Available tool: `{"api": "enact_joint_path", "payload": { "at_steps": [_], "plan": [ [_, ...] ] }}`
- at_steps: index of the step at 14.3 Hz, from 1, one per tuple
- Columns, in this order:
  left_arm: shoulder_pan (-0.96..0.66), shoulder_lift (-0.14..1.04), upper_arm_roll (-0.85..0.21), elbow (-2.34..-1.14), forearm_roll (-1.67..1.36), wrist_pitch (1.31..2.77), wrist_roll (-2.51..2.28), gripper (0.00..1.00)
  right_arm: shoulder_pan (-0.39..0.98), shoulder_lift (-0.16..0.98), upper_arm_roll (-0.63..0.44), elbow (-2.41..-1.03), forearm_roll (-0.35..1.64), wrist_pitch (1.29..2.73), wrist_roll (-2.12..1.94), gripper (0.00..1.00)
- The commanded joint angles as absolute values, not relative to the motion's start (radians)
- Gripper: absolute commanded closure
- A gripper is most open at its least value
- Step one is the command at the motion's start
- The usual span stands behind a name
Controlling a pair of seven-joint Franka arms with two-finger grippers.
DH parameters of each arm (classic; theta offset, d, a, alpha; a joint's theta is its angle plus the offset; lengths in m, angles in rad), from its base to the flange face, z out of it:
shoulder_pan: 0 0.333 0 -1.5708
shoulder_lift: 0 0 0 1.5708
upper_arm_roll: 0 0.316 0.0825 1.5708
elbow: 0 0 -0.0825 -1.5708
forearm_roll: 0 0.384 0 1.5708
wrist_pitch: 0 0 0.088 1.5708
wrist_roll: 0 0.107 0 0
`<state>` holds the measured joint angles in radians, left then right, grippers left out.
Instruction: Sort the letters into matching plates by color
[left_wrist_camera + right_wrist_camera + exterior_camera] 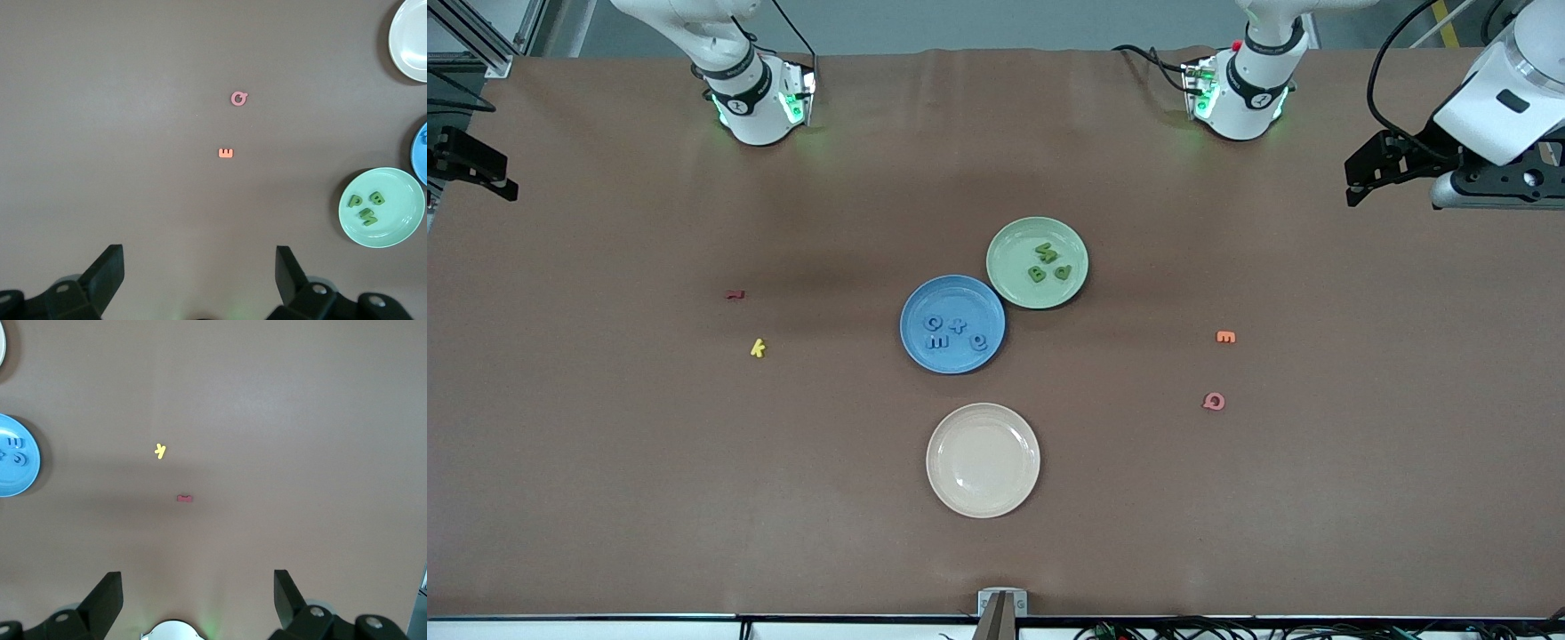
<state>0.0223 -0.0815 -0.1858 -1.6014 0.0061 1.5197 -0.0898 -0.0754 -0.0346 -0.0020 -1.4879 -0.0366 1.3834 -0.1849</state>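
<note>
Nearest the front camera we note the cream plate (983,460), nothing on it. Farther on, toward the left arm's end of the table, the pink letter (1214,401) lies flat, and the orange letter (1225,337) just past it. Toward the right arm's end, the yellow letter (758,348), then the dark red letter (735,294) a little farther still.

At mid-table we find the blue plate (952,323), four blue letters (955,334) grouped on it. Touching its rim, farther from the camera and toward the left arm's end, sits the pale green plate (1037,262) with green letters (1048,264) clustered on it; we count three clearly and cannot make out a fourth.

Both arms wait, raised near their bases. The left gripper (200,280) hangs over bare table short of the orange letter, fingers spread wide, gripping nothing. The right gripper (198,600) hangs over bare table short of the dark red letter, likewise spread wide and carrying nothing.
</note>
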Motion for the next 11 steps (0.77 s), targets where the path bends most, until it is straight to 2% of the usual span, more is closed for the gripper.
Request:
{"api": "enact_joint_path", "payload": {
  "at_steps": [1,3,11],
  "plan": [
    [0.025,-0.084,-0.187,-1.605,0.009,1.519,-0.072,0.00,-0.025,-0.054,-0.053,-1.514,-0.028,1.385,-0.192,0.00],
    [0.025,-0.087,-0.187,-1.605,0.009,1.519,-0.072,0.00,-0.009,-0.055,-0.093,-1.514,-0.002,1.382,-0.192,0.00],
    [0.023,-0.086,-0.187,-1.603,0.009,1.519,-0.072,0.00,-0.011,-0.063,-0.080,-1.514,0.000,1.382,-0.123,0.00]
  ]
}}
